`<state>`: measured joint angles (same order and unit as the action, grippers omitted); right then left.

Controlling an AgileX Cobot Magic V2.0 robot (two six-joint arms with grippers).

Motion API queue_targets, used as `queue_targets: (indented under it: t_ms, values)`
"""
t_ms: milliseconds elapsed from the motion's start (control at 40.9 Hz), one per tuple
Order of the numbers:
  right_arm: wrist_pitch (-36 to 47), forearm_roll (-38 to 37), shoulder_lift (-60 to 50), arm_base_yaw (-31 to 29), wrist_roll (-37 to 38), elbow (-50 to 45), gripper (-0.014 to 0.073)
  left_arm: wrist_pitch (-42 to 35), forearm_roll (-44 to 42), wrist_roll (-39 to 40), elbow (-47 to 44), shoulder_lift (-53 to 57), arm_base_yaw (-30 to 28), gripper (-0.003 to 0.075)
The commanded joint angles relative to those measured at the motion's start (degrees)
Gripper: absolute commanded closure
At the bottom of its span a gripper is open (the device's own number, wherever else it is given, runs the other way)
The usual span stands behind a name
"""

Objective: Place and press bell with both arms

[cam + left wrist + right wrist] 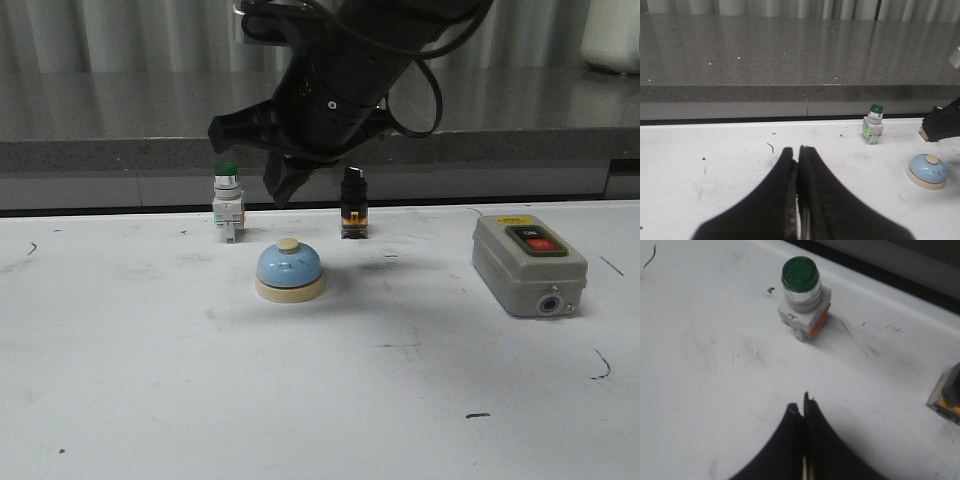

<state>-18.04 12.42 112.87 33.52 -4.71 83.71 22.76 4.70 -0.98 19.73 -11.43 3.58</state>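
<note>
The light-blue bell (289,270) with cream base and cream button stands upright on the white table, left of centre. It also shows in the left wrist view (927,170). My right gripper (283,196) hangs from the black arm above and slightly behind the bell, not touching it; its jaws are shut and empty (802,402). The bell is out of the right wrist view. My left gripper (797,150) is shut and empty, high over the table well to the left of the bell. It does not show in the front view.
A green-capped push button (227,200) (801,295) stands behind the bell on the left. A black selector switch (353,205) stands behind on the right. A grey switch box (527,262) with a red button lies at the right. A grey ledge (800,95) borders the table's far edge.
</note>
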Motion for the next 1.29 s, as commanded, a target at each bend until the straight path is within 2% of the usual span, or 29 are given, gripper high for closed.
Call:
queue_targets:
  t_ms: [0, 220, 415, 635, 855, 977, 1270]
  values:
    - [1.86, 0.26, -5.64, -0.08, -0.37, 1.93, 0.0655, -4.81, 0.62, 0.44, 1.57, -0.4, 0.08, 0.074]
    - [-1.51, 0.26, -11.63, -0.38, -0.37, 0.98, 0.0655, -4.81, 0.62, 0.44, 1.57, -0.4, 0.08, 0.074]
    - [-2.07, 0.26, -20.22, -3.46, -0.37, -4.74, 0.0655, -4.81, 0.62, 0.44, 1.57, -0.4, 0.08, 0.074]
    - [-2.39, 0.26, -32.53, -12.21, -0.37, -17.23, 0.0655, -4.81, 0.62, 0.44, 1.57, -0.4, 0.08, 0.074]
    - [-2.39, 0.26, -49.43, -21.45, -0.37, -31.97, 0.0655, -4.81, 0.62, 0.44, 1.57, -0.4, 0.08, 0.074]
    - [-2.11, 0.06, -59.67, -23.5, -0.37, -39.22, 0.0655, -4.81, 0.62, 0.44, 1.57, -0.4, 0.08, 0.074]
    - [3.58, -0.39, -83.33, -23.51, -0.37, -56.45, 0.0655, -4.81, 0.62, 0.44, 1.57, -0.4, 0.08, 0.074]
